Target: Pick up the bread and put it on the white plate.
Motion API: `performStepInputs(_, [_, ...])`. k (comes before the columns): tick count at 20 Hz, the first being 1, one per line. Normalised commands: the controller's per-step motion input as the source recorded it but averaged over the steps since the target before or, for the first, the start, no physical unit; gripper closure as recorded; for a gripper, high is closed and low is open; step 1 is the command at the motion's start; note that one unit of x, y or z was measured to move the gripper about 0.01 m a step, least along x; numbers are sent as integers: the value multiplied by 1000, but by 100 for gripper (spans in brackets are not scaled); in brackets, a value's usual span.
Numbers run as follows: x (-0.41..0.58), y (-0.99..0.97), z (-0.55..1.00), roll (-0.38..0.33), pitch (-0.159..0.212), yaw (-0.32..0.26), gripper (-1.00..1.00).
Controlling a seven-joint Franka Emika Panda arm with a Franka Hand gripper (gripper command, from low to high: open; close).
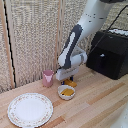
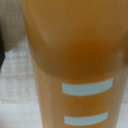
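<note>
bread (image 1: 70, 83): orange-brown piece on the wooden table (image 1: 95, 100), right under my hand (image 1: 68, 79), just behind the small white bowl (image 1: 66, 92) | my fingers: open | white plate (image 1: 30, 109): well apart, front | pink cup (image 1: 48, 78): beside bowl

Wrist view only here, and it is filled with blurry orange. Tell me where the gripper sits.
Observer: The gripper is down at the table, just behind a small white bowl of yellow-orange chunks.
Operator: Say what the orange is.
Observer: Likely the bread; a small orange-brown piece shows right at the fingertips. The jaws have not closed.
Operator: Locate the drop dish.
Observer: The white plate lies toward the exterior view's left, nearer the camera than the bowl, with nothing on it.
</note>
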Motion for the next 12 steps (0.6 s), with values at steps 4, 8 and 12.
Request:
performStepInputs(4, [-60, -14, 0, 0, 0, -13, 100])
performStepInputs(8, [-151, -16, 166, 2, 10, -27, 100])
performStepInputs(12, [-46, -50, 933, 23, 69, -50, 100])
